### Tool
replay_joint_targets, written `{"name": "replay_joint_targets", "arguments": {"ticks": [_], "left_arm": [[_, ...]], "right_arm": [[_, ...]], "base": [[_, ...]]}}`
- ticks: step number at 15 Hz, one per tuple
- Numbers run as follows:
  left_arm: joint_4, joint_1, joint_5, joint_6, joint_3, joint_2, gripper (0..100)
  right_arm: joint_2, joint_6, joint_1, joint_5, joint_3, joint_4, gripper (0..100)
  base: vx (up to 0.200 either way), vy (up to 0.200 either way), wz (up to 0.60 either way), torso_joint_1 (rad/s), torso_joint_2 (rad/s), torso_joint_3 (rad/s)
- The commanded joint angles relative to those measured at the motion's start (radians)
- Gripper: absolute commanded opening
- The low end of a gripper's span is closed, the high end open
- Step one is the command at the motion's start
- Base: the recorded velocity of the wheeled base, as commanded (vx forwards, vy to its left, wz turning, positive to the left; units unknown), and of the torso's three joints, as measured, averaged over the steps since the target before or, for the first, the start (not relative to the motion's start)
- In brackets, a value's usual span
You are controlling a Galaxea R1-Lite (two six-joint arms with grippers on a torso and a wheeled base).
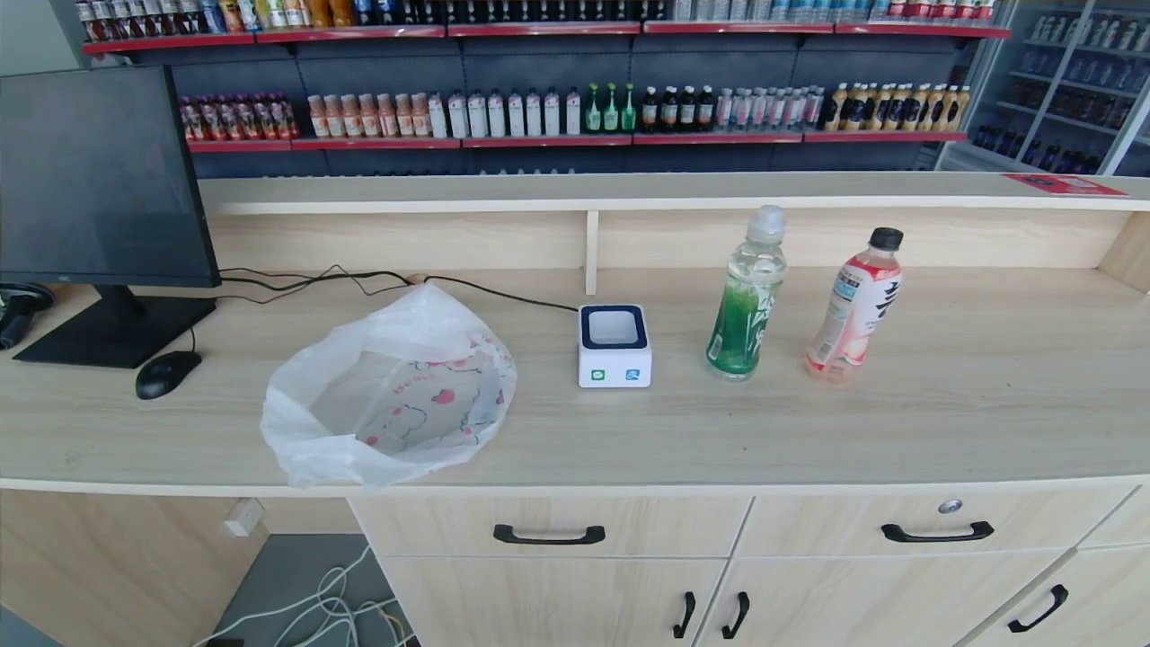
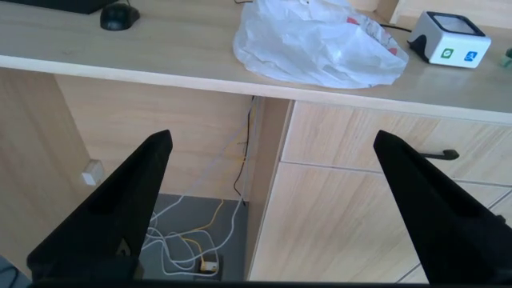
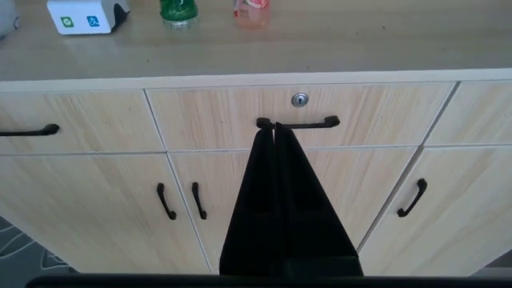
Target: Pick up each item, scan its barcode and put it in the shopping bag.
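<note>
The left gripper (image 2: 274, 138) is wide open and holds nothing, low in front of the counter (image 2: 160, 56). The right gripper (image 3: 274, 128) is pinched shut on nothing, near a drawer handle (image 3: 320, 122). On the counter the white shopping bag (image 1: 386, 391) lies open. Beside it sits the little white scanner (image 1: 614, 345), then the green bottle (image 1: 747, 301) and the pink bottle (image 1: 855, 310), both standing up.

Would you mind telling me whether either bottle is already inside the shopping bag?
No, the green bottle and the pink bottle both stand on the counter, apart from the shopping bag.
</note>
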Motion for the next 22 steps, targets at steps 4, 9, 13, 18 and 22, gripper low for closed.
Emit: {"name": "replay_joint_targets", "arguments": {"ticks": [4,9,13,18,22], "left_arm": [[0.000,0.000,0.001,-0.005,0.000,0.000,100],[-0.002,0.000,0.001,-0.006,0.000,0.000,100],[-0.002,0.000,0.001,-0.006,0.000,0.000,100],[-0.003,0.000,0.001,-0.006,0.000,0.000,100],[-0.003,0.000,0.001,-0.005,0.000,0.000,100]], "right_arm": [[0.302,-0.016,0.006,-0.004,-0.284,-0.029,0],[0.831,0.007,0.008,-0.002,-0.298,-0.755,0],[1.216,0.017,0.008,0.128,-0.301,-1.306,0],[1.465,0.056,0.014,0.128,-0.341,-1.567,0],[1.477,0.008,0.041,0.128,-0.279,-1.567,0]], "base": [[0.000,0.000,0.00,0.000,0.00,0.000],[0.000,0.000,0.00,0.000,0.00,0.000],[0.000,0.000,0.00,0.000,0.00,0.000],[0.000,0.000,0.00,0.000,0.00,0.000],[0.000,0.000,0.00,0.000,0.00,0.000]]}}
